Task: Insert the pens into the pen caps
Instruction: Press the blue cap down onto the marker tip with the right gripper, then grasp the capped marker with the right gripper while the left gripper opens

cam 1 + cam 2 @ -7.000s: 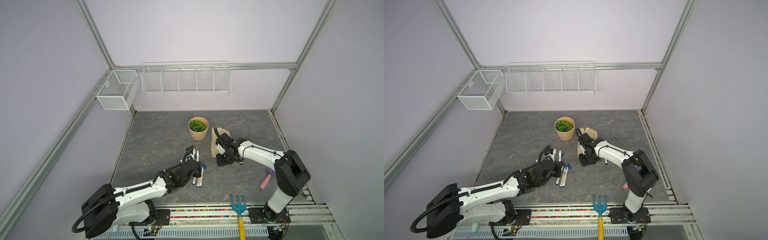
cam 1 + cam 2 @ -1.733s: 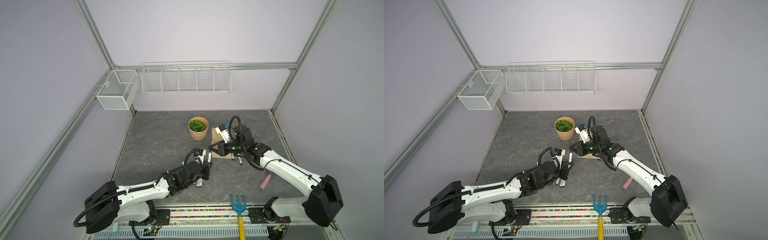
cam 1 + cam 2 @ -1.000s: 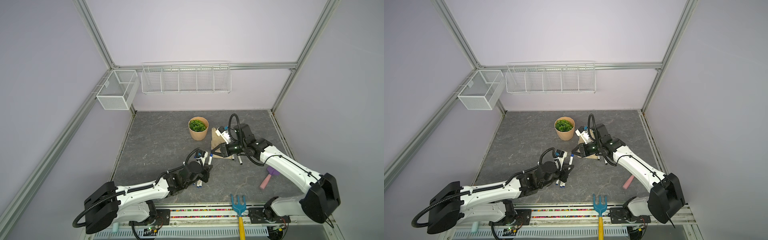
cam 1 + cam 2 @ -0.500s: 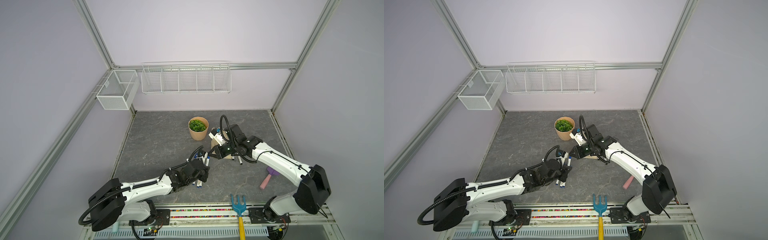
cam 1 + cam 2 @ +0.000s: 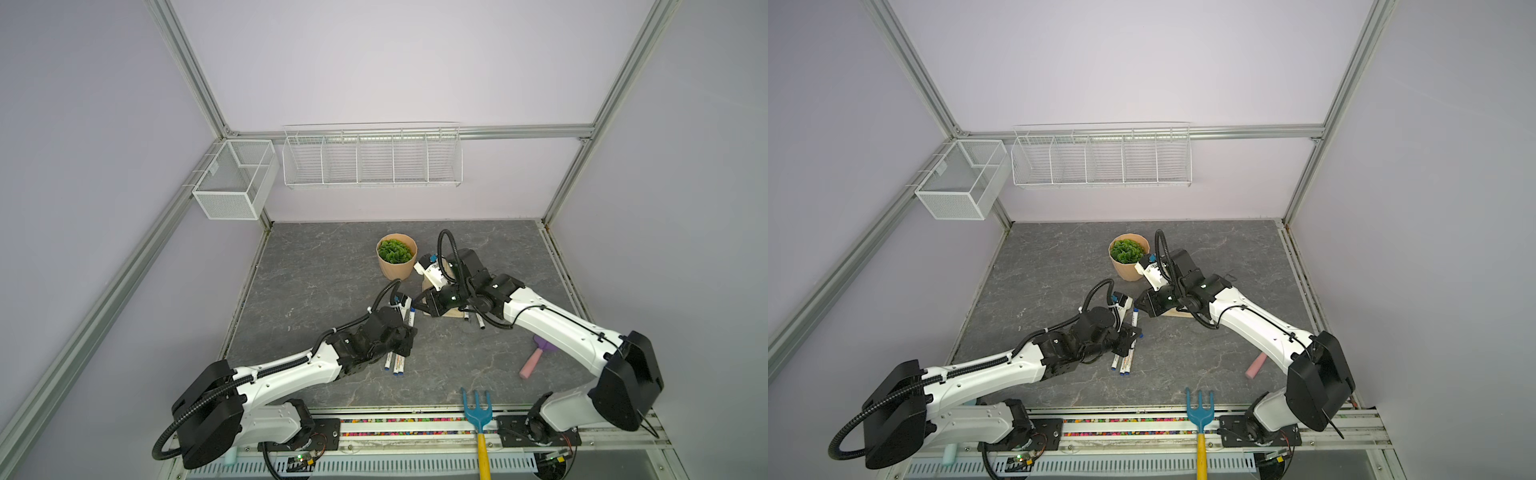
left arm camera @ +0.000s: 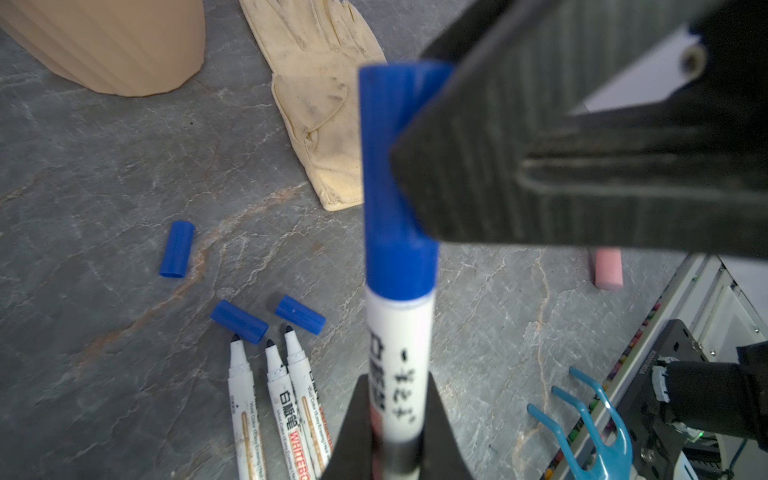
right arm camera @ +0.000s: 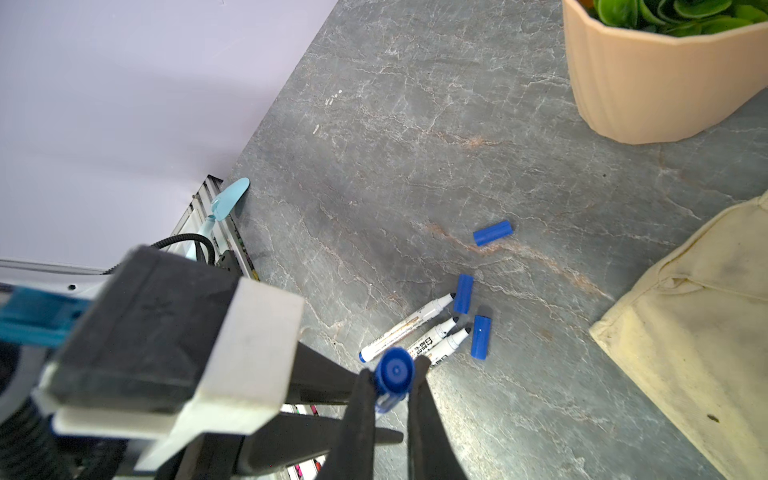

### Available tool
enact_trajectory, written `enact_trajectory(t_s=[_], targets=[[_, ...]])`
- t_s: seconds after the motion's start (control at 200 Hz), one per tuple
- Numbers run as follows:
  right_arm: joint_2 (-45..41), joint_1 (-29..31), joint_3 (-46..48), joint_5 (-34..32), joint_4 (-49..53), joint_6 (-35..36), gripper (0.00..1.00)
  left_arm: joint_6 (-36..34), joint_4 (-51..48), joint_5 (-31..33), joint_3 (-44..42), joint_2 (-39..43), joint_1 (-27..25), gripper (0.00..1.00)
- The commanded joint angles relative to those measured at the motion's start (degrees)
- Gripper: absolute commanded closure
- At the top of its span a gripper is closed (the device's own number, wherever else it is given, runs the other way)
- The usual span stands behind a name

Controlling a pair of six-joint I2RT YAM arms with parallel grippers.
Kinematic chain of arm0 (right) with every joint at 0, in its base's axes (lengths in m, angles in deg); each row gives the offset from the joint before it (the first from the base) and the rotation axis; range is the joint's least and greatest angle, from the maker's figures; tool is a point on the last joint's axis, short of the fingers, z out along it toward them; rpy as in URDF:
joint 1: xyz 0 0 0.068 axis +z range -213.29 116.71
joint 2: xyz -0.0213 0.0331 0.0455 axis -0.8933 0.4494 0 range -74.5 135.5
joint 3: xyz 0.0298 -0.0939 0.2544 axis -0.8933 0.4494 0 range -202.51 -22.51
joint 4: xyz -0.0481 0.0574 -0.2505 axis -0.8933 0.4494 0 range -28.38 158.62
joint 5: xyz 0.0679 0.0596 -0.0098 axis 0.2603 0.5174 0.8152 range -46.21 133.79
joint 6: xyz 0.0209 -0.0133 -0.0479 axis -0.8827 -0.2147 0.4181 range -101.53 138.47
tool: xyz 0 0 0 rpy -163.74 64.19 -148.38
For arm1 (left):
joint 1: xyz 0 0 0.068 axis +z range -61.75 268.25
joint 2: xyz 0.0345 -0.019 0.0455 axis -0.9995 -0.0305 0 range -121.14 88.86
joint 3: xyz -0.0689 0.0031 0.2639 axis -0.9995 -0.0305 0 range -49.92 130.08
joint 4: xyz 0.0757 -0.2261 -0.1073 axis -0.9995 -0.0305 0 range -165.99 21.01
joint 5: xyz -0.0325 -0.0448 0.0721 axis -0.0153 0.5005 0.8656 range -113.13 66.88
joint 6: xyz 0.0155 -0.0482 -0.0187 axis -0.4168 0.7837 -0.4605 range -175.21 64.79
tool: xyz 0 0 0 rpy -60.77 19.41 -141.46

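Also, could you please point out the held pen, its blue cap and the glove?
held pen (image 6: 399, 332), left wrist view, white barrel.
blue cap (image 7: 395, 370), right wrist view, round end.
glove (image 6: 316, 91), left wrist view, palm.

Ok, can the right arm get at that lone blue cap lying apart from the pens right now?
Probably not yet: the right gripper is shut on another blue cap sitting on the pen held by the left gripper. Bare table surrounds the lone cap.
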Motion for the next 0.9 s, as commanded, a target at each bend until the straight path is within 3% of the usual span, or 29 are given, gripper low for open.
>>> enact_trajectory(t_s=[0.0,0.36,0.895], targets=[[1.7,3.0,5.2,1.3,17.9,3.3,0.93,0.5,22.5,3.6,9.9,1.5,1.6,1.00],[1.7,-0.4,6.2,6.1,15.7,1.9,0.93,3.4,24.0,2.9,5.7,2.2,1.4,1.00],[3.9,2.0,6.2,3.7,19.2,3.4,0.93,-0.6,23.4,1.5,8.0,4.1,2.1,1.00]])
